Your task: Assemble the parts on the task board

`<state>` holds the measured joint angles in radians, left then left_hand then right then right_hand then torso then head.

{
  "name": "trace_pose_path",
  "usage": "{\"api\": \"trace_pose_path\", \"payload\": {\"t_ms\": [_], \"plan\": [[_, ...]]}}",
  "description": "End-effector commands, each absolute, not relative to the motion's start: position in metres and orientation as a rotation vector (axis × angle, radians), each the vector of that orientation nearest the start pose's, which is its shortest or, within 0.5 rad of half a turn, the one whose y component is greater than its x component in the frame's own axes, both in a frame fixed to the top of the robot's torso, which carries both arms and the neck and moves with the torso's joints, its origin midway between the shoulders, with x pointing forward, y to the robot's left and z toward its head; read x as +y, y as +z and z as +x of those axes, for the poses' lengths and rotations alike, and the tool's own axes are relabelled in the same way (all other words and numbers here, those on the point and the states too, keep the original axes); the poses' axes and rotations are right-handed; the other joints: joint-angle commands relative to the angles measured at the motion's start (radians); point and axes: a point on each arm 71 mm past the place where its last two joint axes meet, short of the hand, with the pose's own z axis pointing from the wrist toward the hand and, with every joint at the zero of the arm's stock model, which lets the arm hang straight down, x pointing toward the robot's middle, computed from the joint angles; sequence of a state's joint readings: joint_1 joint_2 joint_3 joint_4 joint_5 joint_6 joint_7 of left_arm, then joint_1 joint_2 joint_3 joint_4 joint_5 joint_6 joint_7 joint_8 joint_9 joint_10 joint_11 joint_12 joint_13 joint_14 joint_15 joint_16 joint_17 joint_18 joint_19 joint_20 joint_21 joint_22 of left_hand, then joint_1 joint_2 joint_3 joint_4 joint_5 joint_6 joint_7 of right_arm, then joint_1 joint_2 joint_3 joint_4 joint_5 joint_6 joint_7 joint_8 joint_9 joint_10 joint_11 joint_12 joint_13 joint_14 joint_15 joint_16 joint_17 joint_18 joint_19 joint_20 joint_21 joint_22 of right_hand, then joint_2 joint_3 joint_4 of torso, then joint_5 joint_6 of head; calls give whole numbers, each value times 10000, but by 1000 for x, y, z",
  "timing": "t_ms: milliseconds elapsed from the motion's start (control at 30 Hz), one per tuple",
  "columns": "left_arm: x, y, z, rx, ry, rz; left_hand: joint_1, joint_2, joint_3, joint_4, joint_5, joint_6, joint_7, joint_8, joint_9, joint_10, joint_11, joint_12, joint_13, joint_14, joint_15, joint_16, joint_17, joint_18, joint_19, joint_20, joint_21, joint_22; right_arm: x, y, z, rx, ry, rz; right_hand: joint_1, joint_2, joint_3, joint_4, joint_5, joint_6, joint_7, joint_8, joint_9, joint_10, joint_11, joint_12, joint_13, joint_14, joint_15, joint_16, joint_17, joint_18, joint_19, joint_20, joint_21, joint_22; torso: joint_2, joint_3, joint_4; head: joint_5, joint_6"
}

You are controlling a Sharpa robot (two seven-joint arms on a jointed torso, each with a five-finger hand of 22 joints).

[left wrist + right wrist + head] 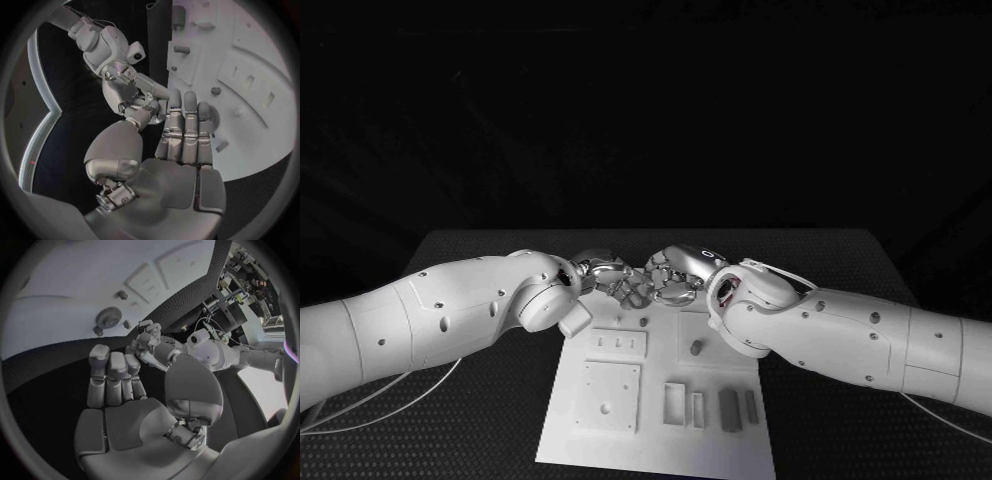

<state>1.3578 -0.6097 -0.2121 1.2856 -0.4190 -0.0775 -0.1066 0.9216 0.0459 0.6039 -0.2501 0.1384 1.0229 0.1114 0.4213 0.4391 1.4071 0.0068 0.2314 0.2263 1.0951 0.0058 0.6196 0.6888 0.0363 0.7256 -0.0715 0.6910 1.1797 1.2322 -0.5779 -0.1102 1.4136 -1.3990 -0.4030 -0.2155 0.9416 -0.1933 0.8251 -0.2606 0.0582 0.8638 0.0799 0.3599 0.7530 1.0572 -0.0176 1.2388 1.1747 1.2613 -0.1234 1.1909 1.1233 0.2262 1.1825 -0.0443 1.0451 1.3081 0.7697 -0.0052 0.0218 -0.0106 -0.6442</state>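
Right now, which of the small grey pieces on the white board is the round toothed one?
The gear, seen in the right wrist view. Its rim is ringed with teeth, while the small pegs near it are plain stubs. It lies flat on the task board, untouched by either hand.

Both silver many-fingered hands, the left hand [596,275] and the right hand [672,277], crowd together over the far end of the white flat task board [589,445], fingertips almost meeting, so there is hardly any room to pass between them. The near half of the board is not covered by the arms, but two grey upright block parts [738,408] and a raised white square plate [609,396] stand there as low obstacles. The black textured table [488,420] lies bare on both sides of the board beneath the white arms.
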Motion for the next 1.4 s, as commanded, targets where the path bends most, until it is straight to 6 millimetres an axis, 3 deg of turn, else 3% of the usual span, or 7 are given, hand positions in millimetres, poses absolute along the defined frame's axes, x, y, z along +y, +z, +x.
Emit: {"api": "trace_pose_path", "payload": {"t_ms": [33,300,467,700,1033,1300,1400], "plan": [[153,-198,527,20788,-10899,-6587,-134,57,42,-67,122,378,-329,44,62,94,4,58,57,76,8,71,23,-196,75,-175,73,7,-104,-194,496,16655,7573,-853,-124,-423,-394,131,-61,222,401,-441,-229,-1068,293,-104,-37,-198,254,-77,46,356,-144,-49,-106,70,0,4,12,-16,-2],[157,-199,529,20724,-10595,-6422,-290,82,87,-182,287,470,-371,60,195,194,-50,120,195,160,-49,188,66,-236,49,-221,126,-7,-132,-194,501,16456,8241,-22,-7,-814,-1823,304,93,-1210,1130,-1633,-1102,-2246,989,-317,-324,-1380,953,-376,66,340,-1252,298,-770,4,-3,5,21,-13,-1],[162,-199,529,20872,-10172,-5759,-382,151,107,-250,94,495,-382,31,282,275,-96,165,307,252,-105,283,90,-312,-88,-252,182,31,-160,-194,504,16486,8866,1067,-494,-944,-2765,446,1213,-1780,1435,-1960,-1364,-3237,1312,-326,-475,-2385,1274,-558,11,174,-2215,638,-1187,77,-4,8,6,26,-5],[170,-202,528,21306,-9208,-4586,-356,137,69,-311,91,574,-457,-36,426,921,-445,891,953,856,-491,1038,420,-238,403,-576,769,259,-205,-188,521,15922,8865,3376,-575,-821,-3030,821,1842,-1774,1467,-1879,-1398,-3635,1361,-129,-734,-2832,1332,-504,-143,187,-2565,802,-1362,124,-4,16,-12,22,-48],[171,-216,520,23650,-6913,-3299,-256,127,21,-361,640,714,-791,-289,892,501,-872,5558,4702,1647,-1654,4084,1551,44,1922,-1494,2527,858,-245,-160,554,15046,8368,4840,-437,-484,-3341,849,2316,-1699,1448,-1777,-1444,-3759,1333,66,-1057,-2959,1319,-396,-345,259,-2646,912,-1403,157,3,22,-11,12,-175],[167,-216,520,23864,-5649,-2302,-572,278,9,-345,684,869,-875,-317,1205,234,-960,6655,5522,1923,-1937,4883,1535,192,2620,-1798,3075,1139,-247,-154,562,14898,8321,5010,-396,-372,-3475,787,2336,-1676,1442,-1747,-1477,-3794,1328,146,-1184,-2985,1315,-345,-426,290,-2657,957,-1417,161,20,21,5,20,-313],[163,-218,518,24240,-5248,-1838,-622,271,51,-365,1019,914,-903,-323,1288,183,-989,6808,5618,1983,-1983,5076,1535,227,2735,-1861,3200,1212,-246,-149,568,14768,8296,5041,-405,-308,-3545,781,2191,-1671,1440,-1736,-1503,-3820,1327,193,-1264,-3004,1314,-317,-478,311,-2667,985,-1433,159,21,13,4,11,-396]]}}
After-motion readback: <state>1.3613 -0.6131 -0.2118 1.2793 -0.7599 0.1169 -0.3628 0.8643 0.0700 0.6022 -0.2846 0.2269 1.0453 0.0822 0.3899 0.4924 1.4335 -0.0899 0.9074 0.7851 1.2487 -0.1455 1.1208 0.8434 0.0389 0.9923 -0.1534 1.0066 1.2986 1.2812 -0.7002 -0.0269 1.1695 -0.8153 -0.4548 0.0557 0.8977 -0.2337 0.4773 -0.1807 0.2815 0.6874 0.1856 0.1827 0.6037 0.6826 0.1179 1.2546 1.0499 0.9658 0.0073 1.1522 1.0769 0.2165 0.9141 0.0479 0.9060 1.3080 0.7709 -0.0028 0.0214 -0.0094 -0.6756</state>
